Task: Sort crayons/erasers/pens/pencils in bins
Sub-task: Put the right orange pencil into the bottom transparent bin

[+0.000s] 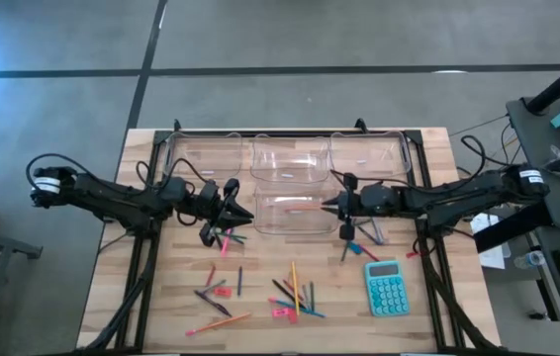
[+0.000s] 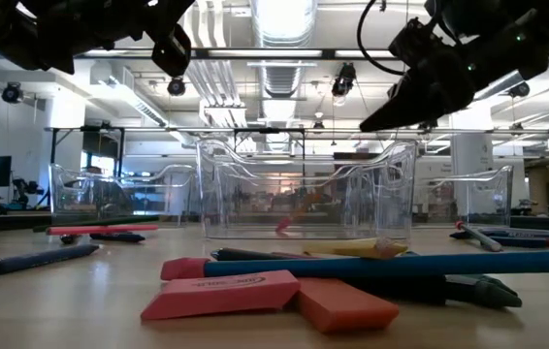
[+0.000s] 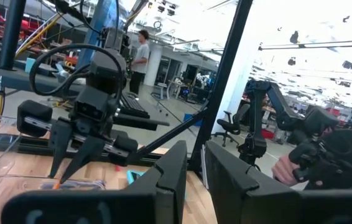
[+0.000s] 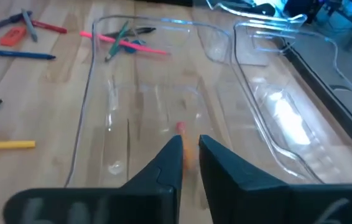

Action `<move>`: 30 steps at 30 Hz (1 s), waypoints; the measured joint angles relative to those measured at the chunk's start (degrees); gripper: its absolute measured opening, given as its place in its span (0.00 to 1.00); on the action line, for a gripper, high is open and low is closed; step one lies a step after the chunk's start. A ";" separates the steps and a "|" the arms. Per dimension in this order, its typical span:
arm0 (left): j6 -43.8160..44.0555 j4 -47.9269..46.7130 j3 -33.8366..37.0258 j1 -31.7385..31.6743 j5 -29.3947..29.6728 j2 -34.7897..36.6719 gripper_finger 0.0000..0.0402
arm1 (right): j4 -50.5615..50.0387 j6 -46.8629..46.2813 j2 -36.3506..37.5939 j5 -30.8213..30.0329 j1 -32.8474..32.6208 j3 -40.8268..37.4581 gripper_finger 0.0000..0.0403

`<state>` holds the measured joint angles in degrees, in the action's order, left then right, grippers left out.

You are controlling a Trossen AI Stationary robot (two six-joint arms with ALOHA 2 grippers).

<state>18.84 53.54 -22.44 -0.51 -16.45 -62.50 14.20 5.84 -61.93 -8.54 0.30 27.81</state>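
Observation:
Four clear bins stand on the table: three in a far row [image 1: 206, 156] [image 1: 290, 158] [image 1: 367, 153] and one in front of them [image 1: 290, 227]. An orange pencil [image 4: 187, 155] with a pink end is falling into the front bin. My right gripper [image 1: 326, 205] hangs over that bin's right end, fingers [image 4: 171, 155] slightly apart, with nothing between them. My left gripper [image 1: 250, 214] waits at the bin's left end, narrowly open and holding nothing [image 3: 194, 174]. Pencils, pens, crayons [image 1: 295, 295] and pink erasers [image 2: 221, 294] lie loose on the near half of the table.
A teal calculator [image 1: 387, 287] lies near the front right. Pink and green pencils [image 1: 224, 237] lie crossed just near my left gripper, pens and pencils just near my right one. More sticks lie at the front left [image 1: 216, 295]. A person stands in the room behind.

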 joint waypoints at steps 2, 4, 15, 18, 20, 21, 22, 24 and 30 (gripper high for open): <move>-0.03 0.01 0.00 0.00 0.00 0.00 0.11 | -0.37 -0.70 -0.24 0.07 -0.02 0.60 0.19; -0.06 0.02 0.00 0.00 0.00 0.00 0.11 | -0.36 -1.35 -0.95 0.88 -0.01 1.39 0.26; -0.06 -0.03 0.00 -0.01 0.00 0.00 0.11 | -11.76 0.17 0.18 1.49 -0.02 7.97 0.45; -0.19 0.03 0.00 -0.01 0.00 0.00 0.11 | -22.12 -1.12 0.76 1.55 -0.02 11.64 0.44; -0.23 0.06 0.00 -0.08 0.00 0.00 0.11 | -29.46 -2.75 -0.01 2.04 -0.02 14.57 0.44; -0.25 0.08 0.00 -0.13 0.21 0.00 0.11 | -32.45 -3.33 -0.88 2.84 -0.02 16.15 0.43; -0.25 0.08 0.00 -0.13 0.46 0.00 0.11 | -34.83 -3.61 -1.79 3.67 0.00 17.78 0.43; -0.27 0.31 -0.05 -0.17 0.83 0.00 0.11 | -39.28 -3.71 -4.34 5.09 -0.02 20.65 0.43; -0.25 1.68 -0.11 -0.15 1.97 0.00 0.11 | -46.44 -1.79 -12.77 6.11 0.14 28.75 0.43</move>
<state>18.59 55.23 -22.55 -0.67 -14.48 -62.50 -32.24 4.05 -74.70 -2.42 0.43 56.56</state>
